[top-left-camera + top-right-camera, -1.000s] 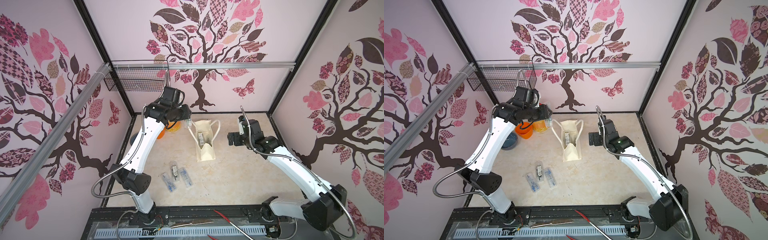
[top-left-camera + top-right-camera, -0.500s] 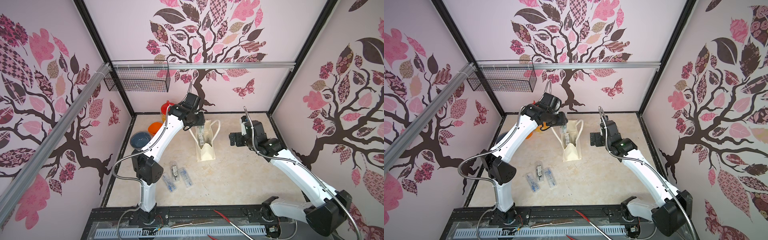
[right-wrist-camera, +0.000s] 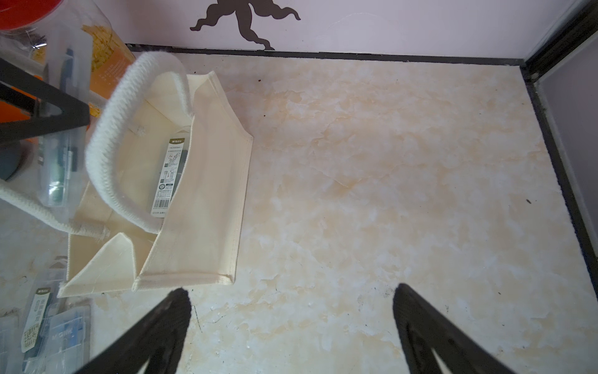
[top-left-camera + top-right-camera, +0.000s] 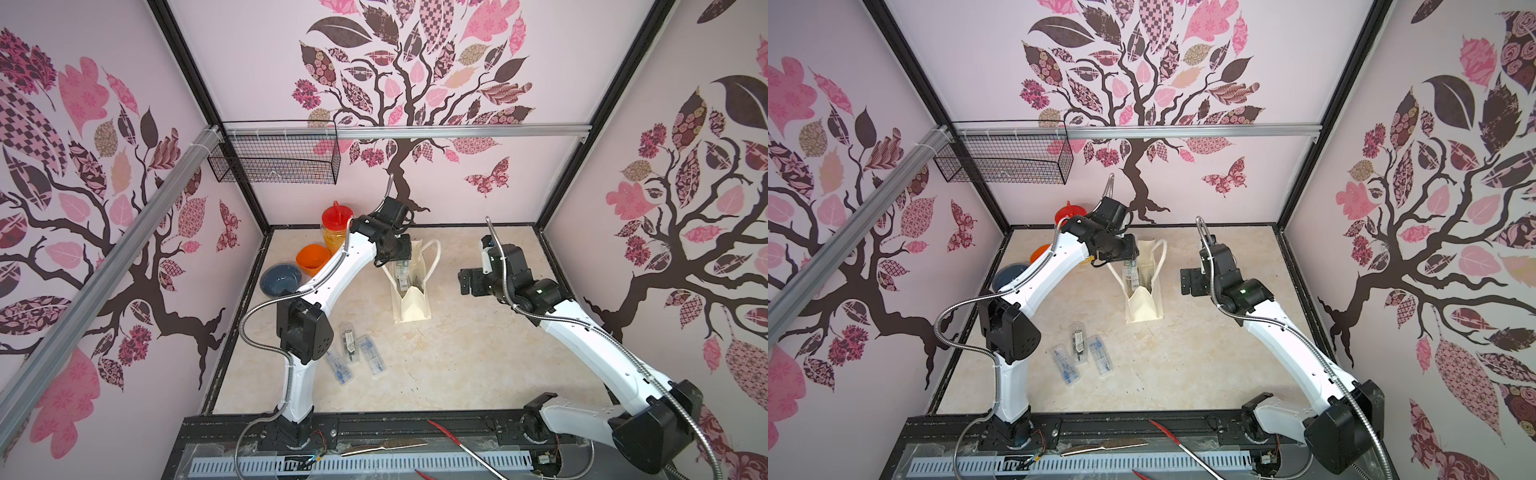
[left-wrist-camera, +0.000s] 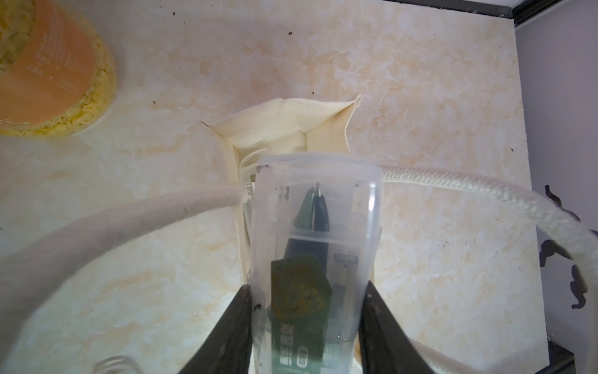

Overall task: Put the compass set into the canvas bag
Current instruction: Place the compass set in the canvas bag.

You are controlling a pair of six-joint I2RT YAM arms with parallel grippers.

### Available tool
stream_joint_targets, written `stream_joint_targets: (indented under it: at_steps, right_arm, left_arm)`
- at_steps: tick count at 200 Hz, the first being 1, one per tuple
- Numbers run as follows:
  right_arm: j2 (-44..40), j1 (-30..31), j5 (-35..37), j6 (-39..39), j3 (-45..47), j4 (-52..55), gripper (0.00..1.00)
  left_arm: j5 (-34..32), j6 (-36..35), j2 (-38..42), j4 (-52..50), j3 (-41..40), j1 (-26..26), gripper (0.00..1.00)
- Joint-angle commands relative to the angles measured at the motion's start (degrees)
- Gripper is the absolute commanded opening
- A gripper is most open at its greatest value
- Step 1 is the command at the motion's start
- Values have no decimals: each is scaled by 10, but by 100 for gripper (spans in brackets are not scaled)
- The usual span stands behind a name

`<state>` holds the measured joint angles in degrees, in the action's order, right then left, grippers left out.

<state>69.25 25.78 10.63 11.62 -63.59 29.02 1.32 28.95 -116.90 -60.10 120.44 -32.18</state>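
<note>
In both top views the left gripper (image 4: 401, 263) holds a clear compass set (image 4: 402, 277) upright over the mouth of the standing canvas bag (image 4: 415, 308). In the left wrist view its fingers (image 5: 238, 319) squeeze the case sides. In the right wrist view the right gripper (image 3: 291, 291) is wide apart, empty, near the bag.

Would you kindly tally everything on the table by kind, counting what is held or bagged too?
Canvas bag: 1
Compass sets: 5 (3 on the table, 1 in the left gripper, 1 in the bag)
Bowls: 2 (orange, blue)
Red-lidded jar: 1
Total: 9
</note>
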Motion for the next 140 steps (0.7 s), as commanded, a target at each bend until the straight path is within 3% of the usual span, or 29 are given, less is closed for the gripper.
stream_joint_targets:
  at_steps: [1,76,103,140]
  right_arm:
    - [-16,-2,-2,3,1,-6,100]
    - [-22,-2,-1,0,7,-5,100]
    - [-22,-2,-1,0,7,-5,100]
    - [-20,-2,0,-5,9,-9,100]
  left_arm:
    - [-10,11,-10,14,-16,-16,45]
    - [-32,40,-57,22,-20,-19,45]
    - [-23,43,-76,2,23,-20,46]
    - [-38,47,-45,17,36,-19,46]
